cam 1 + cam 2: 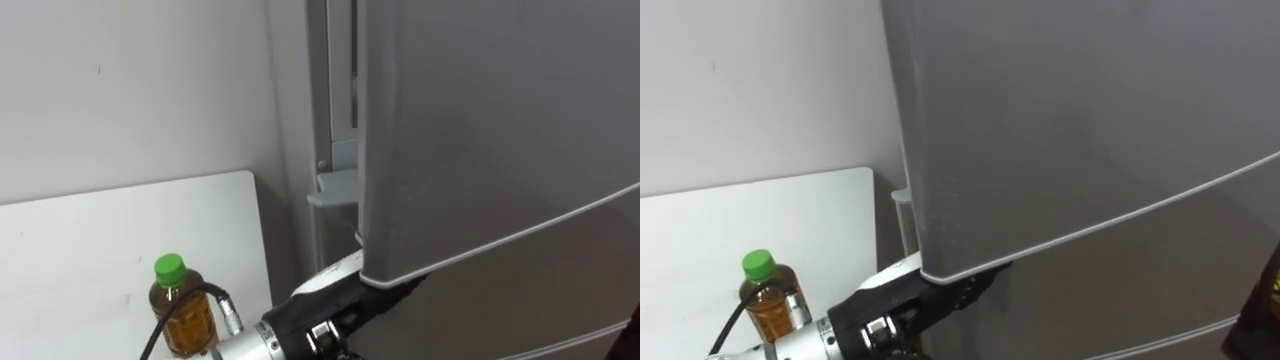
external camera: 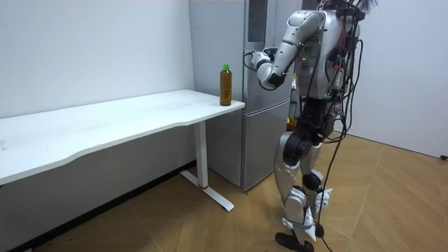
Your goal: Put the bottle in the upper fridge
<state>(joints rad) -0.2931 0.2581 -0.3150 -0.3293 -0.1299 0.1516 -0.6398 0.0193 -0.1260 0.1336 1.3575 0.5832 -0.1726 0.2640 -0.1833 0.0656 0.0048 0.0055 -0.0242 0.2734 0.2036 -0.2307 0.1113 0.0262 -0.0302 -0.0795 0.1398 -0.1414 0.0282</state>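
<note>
**Left hand at the upper fridge door.** The left hand (image 1: 338,288) is shown raised to the lower edge of the upper fridge door (image 1: 500,130). Its far end is hidden under and behind that edge, so it cannot be told how far the hand is open or whether anything is grasped.

The upper fridge door is seen directly above and to the right of the hand. It stands slightly ajar, and a strip of the fridge (image 2: 262,140) cabinet is exposed above the hand, along the door's left edge. The lower door (image 1: 540,300) is seen to the right of the hand, beneath the upper one.

The bottle (image 1: 181,312) is filled with amber liquid and closed with a green cap. It is seen upright to the left of the hand and is not held by it. It is carried by the white table (image 1: 80,240), near the corner closest to the hand. A pale wall (image 1: 130,90) is seen up and to the left of the hand, beyond the table.

In the room view the robot is shown standing upright on a wooden floor (image 2: 392,203) before the fridge, with the table at its left and the left arm lifted forwards.
</note>
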